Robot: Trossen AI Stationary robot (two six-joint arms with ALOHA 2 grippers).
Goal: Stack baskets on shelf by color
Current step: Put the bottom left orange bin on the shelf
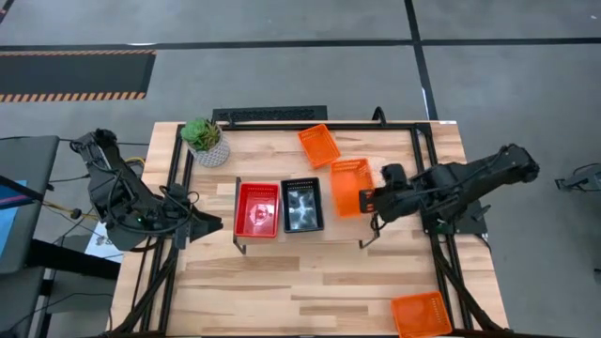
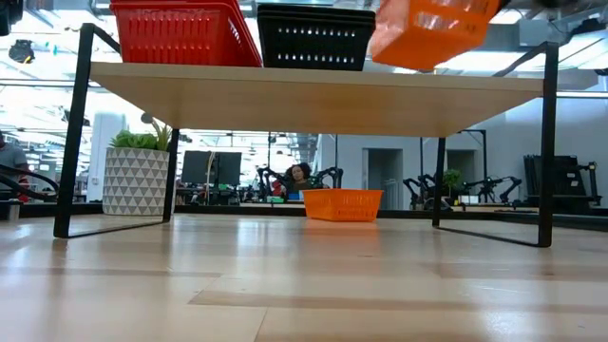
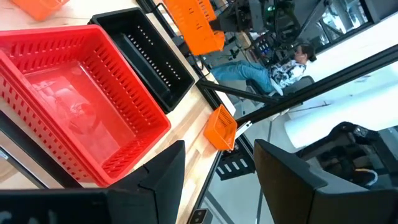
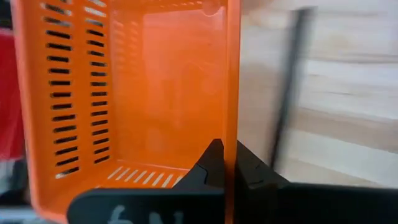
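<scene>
Slotted plastic orange basket (image 4: 130, 87) pinched at rim by closed right tool (image 4: 229, 163), above wood shelf (image 2: 323, 100), left tool (image 3: 217, 180) parted, empty.

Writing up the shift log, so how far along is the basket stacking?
Done: red baskets and black baskets sit side by side on the shelf. In hand: the right gripper is shut on an orange basket's rim, holding it tilted over the shelf's free end. Left: two orange baskets on the table, one behind the shelf, one at the front corner. The left gripper waits open.
</scene>
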